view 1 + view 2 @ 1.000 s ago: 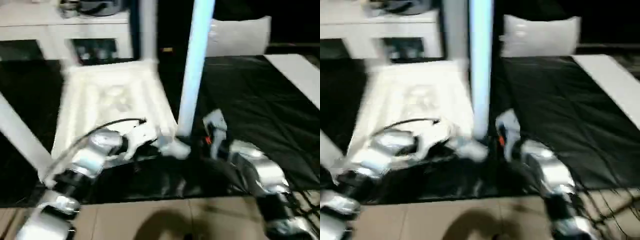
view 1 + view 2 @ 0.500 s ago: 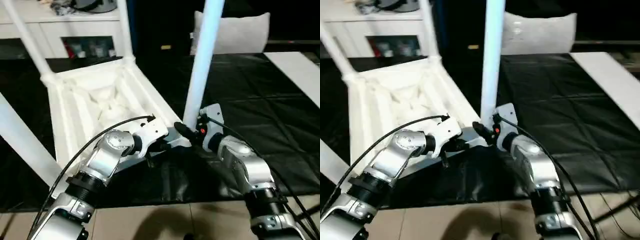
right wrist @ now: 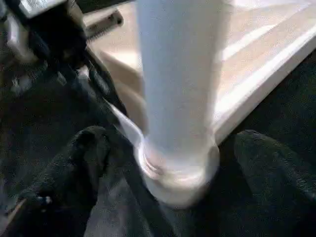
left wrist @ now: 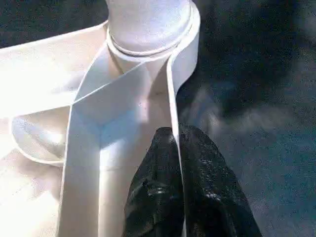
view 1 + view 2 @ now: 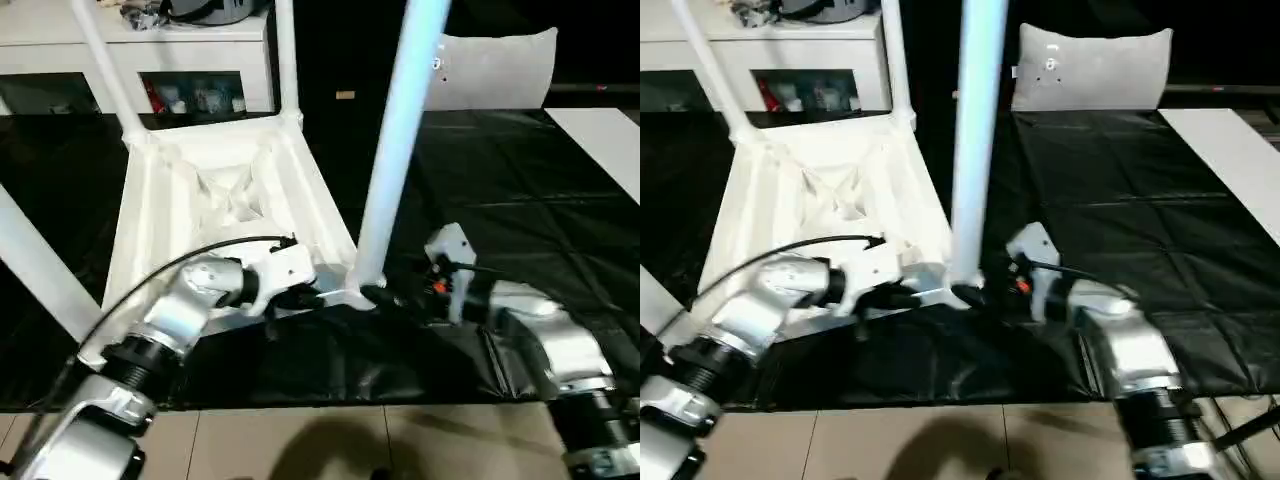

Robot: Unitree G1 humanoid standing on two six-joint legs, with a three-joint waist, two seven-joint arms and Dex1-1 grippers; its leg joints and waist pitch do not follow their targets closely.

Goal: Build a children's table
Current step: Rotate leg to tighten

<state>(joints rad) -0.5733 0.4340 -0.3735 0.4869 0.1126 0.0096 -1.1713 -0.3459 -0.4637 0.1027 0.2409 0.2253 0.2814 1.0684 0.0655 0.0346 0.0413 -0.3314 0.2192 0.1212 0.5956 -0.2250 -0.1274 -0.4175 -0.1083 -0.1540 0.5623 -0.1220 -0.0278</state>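
The children's table lies upside down on the black mat, its ribbed white top [image 5: 230, 200] facing up. Legs stand in its corner sockets: two at the far corners [image 5: 105, 60] [image 5: 287, 60], one at the near left [image 5: 35, 265], one at the near right [image 5: 395, 150]. My left gripper [image 4: 173, 136] is shut on the thin rim of the top [image 4: 170, 84], just beside the near-right socket. My right gripper [image 3: 173, 139] is open, its fingers [image 3: 84, 158] spread wide on either side of that leg's base [image 3: 177, 168] without touching it.
A white cabinet [image 5: 150, 60] with glass doors stands behind the table. A white cushion [image 5: 495, 70] leans at the back right, and a white board [image 5: 600, 135] lies on the mat's right side. Tan floor [image 5: 300, 445] runs along the near edge of the mat [image 5: 520, 200].
My right gripper has opened wide and drawn back a little from the near-right leg's base. The left gripper keeps its hold on the rim. The camera has shifted.
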